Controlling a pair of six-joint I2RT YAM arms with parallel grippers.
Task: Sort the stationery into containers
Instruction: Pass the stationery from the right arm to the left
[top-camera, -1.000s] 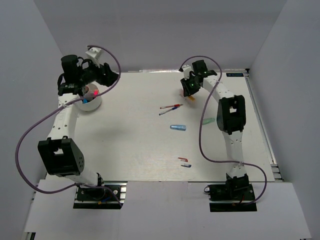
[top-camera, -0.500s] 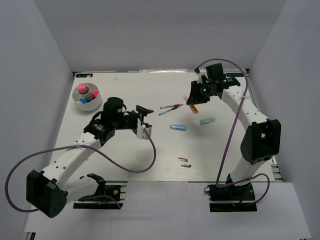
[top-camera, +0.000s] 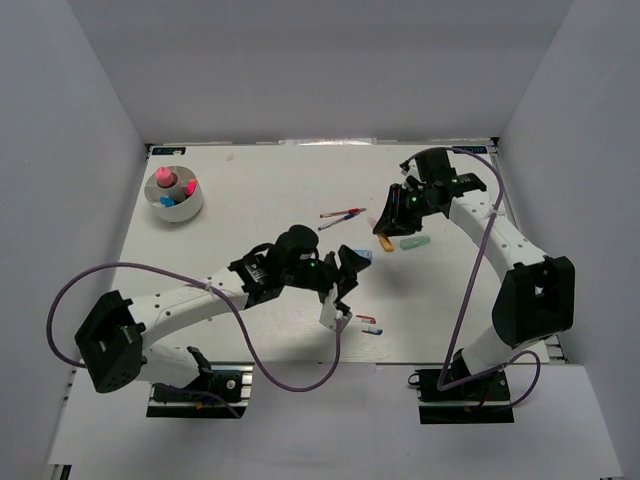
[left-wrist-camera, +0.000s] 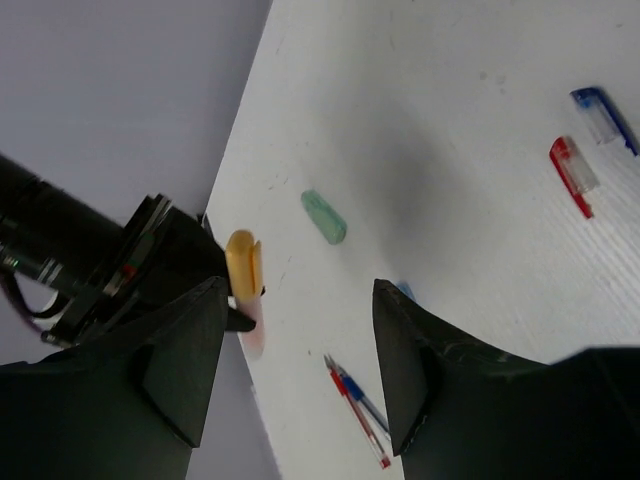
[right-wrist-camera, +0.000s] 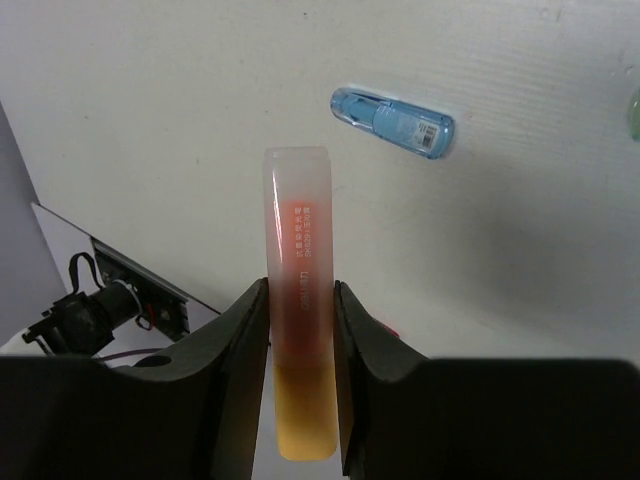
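Observation:
My right gripper (top-camera: 393, 218) is shut on an orange highlighter (top-camera: 385, 241) and holds it above the table; the right wrist view shows the highlighter (right-wrist-camera: 298, 300) clamped between both fingers (right-wrist-camera: 300, 292). My left gripper (top-camera: 342, 283) is open and empty over the table's middle, with nothing between its fingers in its own view (left-wrist-camera: 300, 335). A blue marker (top-camera: 357, 254) (right-wrist-camera: 392, 119) lies just beyond it. A mint marker (top-camera: 413, 242) (left-wrist-camera: 323, 216) lies right of the highlighter. The white divided bowl (top-camera: 192, 208) at the far left holds pink, orange and blue items.
A red pen and a blue pen (top-camera: 340, 215) (left-wrist-camera: 360, 410) lie side by side at the centre back. A short red piece (top-camera: 365, 318) (left-wrist-camera: 573, 175) and a short blue piece (top-camera: 372, 328) (left-wrist-camera: 600, 112) lie near the front centre. White walls enclose the table.
My left arm has swung from the bowl to the table's middle, gripper open. My right arm has carried the orange highlighter from the back towards the centre.

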